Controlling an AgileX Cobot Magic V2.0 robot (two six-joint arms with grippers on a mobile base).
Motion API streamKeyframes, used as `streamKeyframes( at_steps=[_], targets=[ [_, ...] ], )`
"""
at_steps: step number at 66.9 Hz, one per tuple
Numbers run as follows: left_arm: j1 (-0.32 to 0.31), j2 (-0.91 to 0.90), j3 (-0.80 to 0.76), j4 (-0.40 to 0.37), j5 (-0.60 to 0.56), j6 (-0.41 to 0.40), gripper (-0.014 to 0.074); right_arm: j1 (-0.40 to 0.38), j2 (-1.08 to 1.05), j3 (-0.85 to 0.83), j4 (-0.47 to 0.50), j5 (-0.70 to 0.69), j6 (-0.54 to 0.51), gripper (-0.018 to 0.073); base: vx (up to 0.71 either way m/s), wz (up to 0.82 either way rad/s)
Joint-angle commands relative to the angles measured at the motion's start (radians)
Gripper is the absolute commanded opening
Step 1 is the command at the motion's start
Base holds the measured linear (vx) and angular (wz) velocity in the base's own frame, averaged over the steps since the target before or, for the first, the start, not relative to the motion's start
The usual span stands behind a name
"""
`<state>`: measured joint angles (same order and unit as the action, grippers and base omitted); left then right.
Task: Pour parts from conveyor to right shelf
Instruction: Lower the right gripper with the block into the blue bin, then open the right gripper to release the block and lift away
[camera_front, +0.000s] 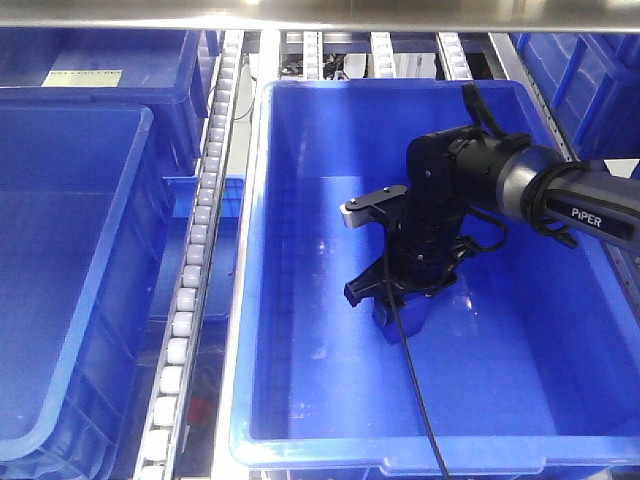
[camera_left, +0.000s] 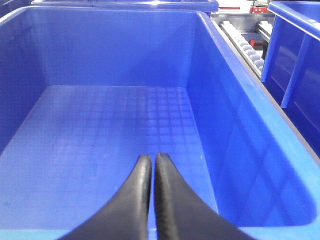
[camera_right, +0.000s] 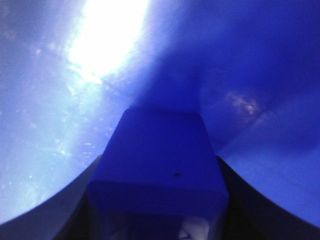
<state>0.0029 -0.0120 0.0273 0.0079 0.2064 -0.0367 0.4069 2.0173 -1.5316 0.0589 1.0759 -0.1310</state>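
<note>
Front camera looking steeply down on the middle tub (camera_front: 300, 250), left wrist view over the near rim into a neighbouring tub (camera_left: 240, 125), right wrist view close against the middle tub's floor.

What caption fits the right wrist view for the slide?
Right claw shut on the blue block, just above the tub floor.

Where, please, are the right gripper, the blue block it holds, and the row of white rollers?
right gripper (camera_front: 392, 300): front view, between its fingertips.
blue block (camera_right: 161, 150): right wrist view, its top face.
white rollers (camera_front: 200, 215): front view, mid-row roller.
</note>
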Motion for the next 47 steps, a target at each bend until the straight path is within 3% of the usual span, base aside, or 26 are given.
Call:
streamKeyframes(
  at_steps=[1, 13, 21, 31, 47],
  targets=[
    [-0.005, -0.011, -0.019, -0.008, -0.080, -0.008, -0.0006, 0.000, -0.054, -0.032, -0.001, -0.008, -0.017, 0.0233, 0.00, 0.00],
    [-0.005, -0.011, -0.019, -0.008, -0.080, -0.008, -0.0006, 0.000, -0.057, -0.032, 0.000, -0.037, -0.016, 0.0446, 0.00, 0.00],
    [-0.005, -0.011, -0.019, -0.008, -0.080, -0.008, -0.0006, 0.000, -0.074, -0.032, 0.000, -0.078, 0.001, 0.0531, 0.00, 0.00],
    [-0.005, -0.011, -0.019, -0.008, -0.080, -0.008, -0.0006, 0.000, -0.137, 0.012, 0.000, -0.194, 0.034, 0.0550, 0.00, 0.00],
    [-0.005, -0.011, -0.019, -0.008, -0.080, -0.008, -0.0006, 0.000, -0.378, 0.262, 0.011, -0.518, 0.064, 0.0510, 0.00, 0.00]
  ],
)
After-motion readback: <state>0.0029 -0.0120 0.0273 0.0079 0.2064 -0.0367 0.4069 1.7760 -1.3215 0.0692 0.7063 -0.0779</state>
